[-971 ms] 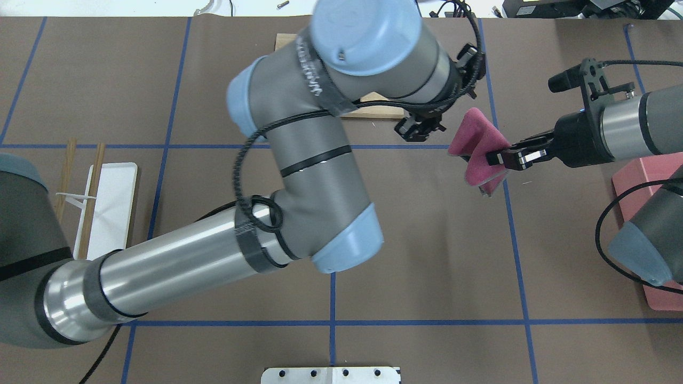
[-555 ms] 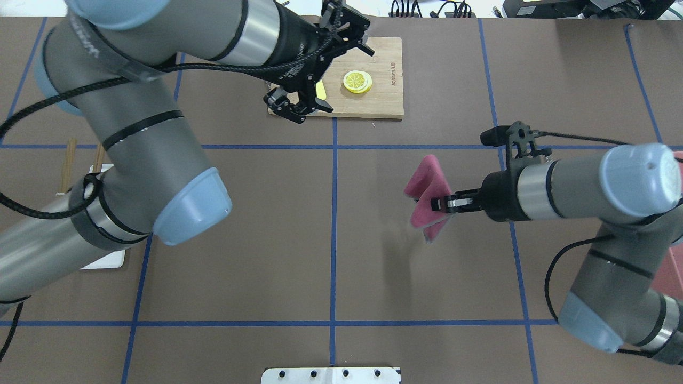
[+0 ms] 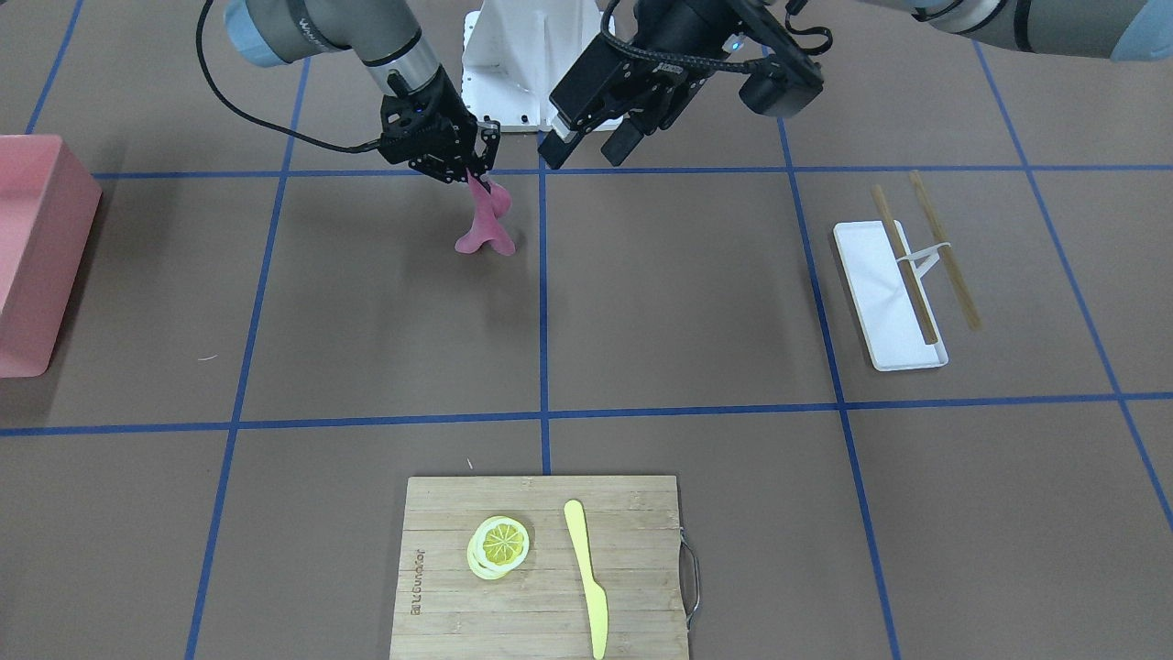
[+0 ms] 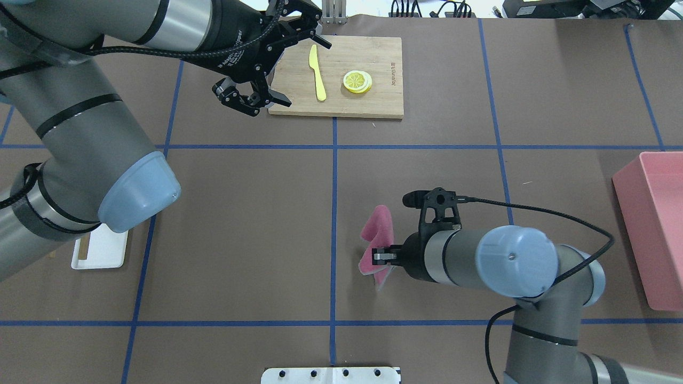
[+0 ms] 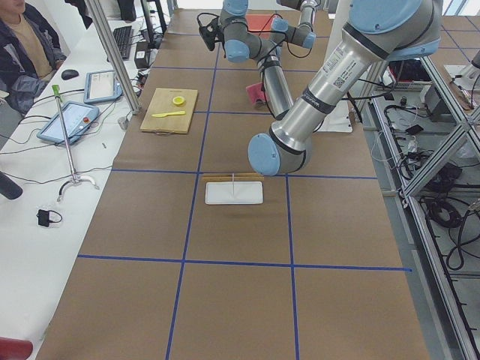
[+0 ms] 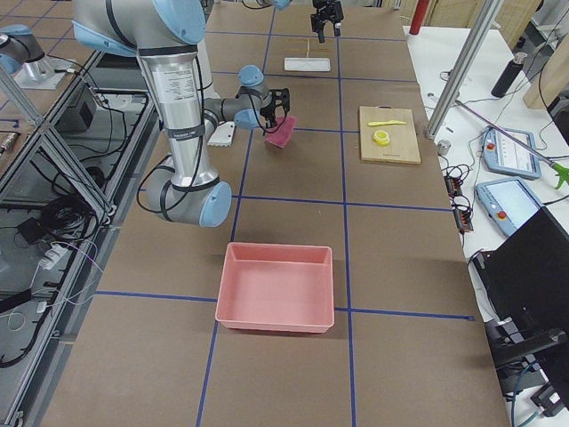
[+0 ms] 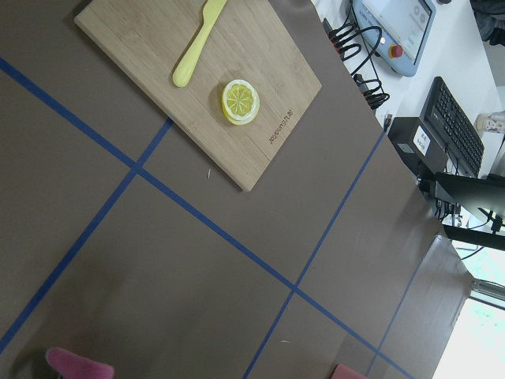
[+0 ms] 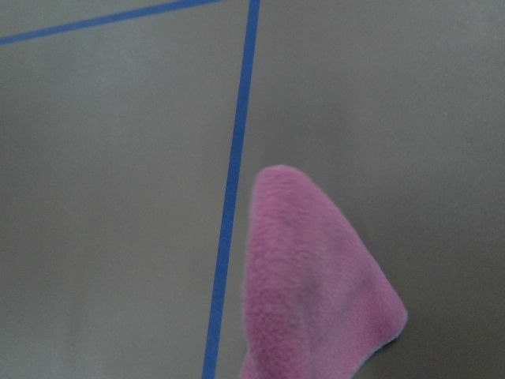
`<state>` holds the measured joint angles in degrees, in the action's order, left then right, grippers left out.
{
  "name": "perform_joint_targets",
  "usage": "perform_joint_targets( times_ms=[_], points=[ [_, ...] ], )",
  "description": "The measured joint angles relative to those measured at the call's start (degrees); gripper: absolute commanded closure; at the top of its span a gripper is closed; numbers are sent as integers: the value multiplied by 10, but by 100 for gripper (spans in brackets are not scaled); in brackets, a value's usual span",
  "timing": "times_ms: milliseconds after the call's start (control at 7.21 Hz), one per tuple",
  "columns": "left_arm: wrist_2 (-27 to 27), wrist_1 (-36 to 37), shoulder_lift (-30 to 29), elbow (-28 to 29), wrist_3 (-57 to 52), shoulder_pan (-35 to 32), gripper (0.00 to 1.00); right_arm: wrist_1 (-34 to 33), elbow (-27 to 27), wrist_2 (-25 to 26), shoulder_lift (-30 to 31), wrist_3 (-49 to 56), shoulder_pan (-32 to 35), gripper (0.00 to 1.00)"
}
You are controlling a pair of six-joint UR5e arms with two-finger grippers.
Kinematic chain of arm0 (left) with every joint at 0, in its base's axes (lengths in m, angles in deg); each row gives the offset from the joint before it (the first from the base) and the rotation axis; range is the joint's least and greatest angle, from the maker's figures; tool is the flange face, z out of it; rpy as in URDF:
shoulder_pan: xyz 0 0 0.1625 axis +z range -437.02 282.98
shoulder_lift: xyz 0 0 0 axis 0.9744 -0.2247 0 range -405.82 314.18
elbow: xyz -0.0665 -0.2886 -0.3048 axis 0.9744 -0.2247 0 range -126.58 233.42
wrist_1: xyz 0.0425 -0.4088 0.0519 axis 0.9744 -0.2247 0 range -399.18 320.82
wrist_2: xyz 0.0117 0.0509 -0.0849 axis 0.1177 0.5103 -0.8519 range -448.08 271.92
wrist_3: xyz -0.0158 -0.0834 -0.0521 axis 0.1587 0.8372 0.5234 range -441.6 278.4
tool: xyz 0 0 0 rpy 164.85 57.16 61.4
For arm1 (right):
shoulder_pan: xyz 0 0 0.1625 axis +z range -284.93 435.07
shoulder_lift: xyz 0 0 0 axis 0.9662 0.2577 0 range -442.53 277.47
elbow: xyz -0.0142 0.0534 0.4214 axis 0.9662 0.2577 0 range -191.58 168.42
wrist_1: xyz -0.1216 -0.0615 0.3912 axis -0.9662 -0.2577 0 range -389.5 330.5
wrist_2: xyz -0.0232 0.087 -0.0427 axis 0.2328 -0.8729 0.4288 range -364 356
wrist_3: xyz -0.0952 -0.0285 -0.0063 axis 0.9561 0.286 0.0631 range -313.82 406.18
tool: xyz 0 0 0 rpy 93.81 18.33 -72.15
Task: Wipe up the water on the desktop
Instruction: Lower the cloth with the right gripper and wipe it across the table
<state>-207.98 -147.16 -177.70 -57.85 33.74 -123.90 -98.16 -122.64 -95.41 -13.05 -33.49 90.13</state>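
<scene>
My right gripper (image 4: 380,256) is shut on a pink cloth (image 4: 376,233). The cloth hangs down from the gripper, and its lower end touches the brown desktop (image 4: 240,224) just right of the centre tape line. In the front view the gripper (image 3: 465,172) is above the cloth (image 3: 486,227). The right wrist view shows the cloth (image 8: 308,276) beside a blue tape line. I see no water on the desktop. My left gripper (image 4: 256,104) is open and empty, raised high above the desktop; it also shows in the front view (image 3: 591,147).
A bamboo cutting board (image 4: 368,98) at the far middle holds a lemon slice (image 4: 357,81) and a yellow knife (image 4: 317,72). A white tray (image 3: 884,293) with chopsticks lies on the robot's left. A pink bin (image 4: 653,224) stands at the right edge.
My right gripper has carried the cloth left and toward the robot's side, lowering it to the desktop. My left arm has swung away to the left, uncovering the cutting board.
</scene>
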Motion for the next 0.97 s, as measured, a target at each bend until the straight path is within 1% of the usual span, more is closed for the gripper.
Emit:
perform_joint_targets(
  times_ms=[139,277,416,555,693,832,971],
  points=[
    [-1,0,14,-15,0,0,2,-12,16,2,-2,-3,2,100],
    [-1,0,25,-27,0,0,2,-15,21,-8,13,-1,20,100],
    [-1,0,31,-35,0,0,2,-16,16,-38,43,13,52,100],
    [-4,0,35,-37,0,-2,2,-15,7,-73,88,47,86,100],
    [-9,0,37,-37,0,-6,2,-14,-6,-95,134,83,111,100],
    [-14,0,37,-35,-1,-13,2,-14,-21,-110,169,106,129,100],
    [-16,0,37,-33,-1,-18,2,-16,-23,-120,169,113,135,100]
  ],
)
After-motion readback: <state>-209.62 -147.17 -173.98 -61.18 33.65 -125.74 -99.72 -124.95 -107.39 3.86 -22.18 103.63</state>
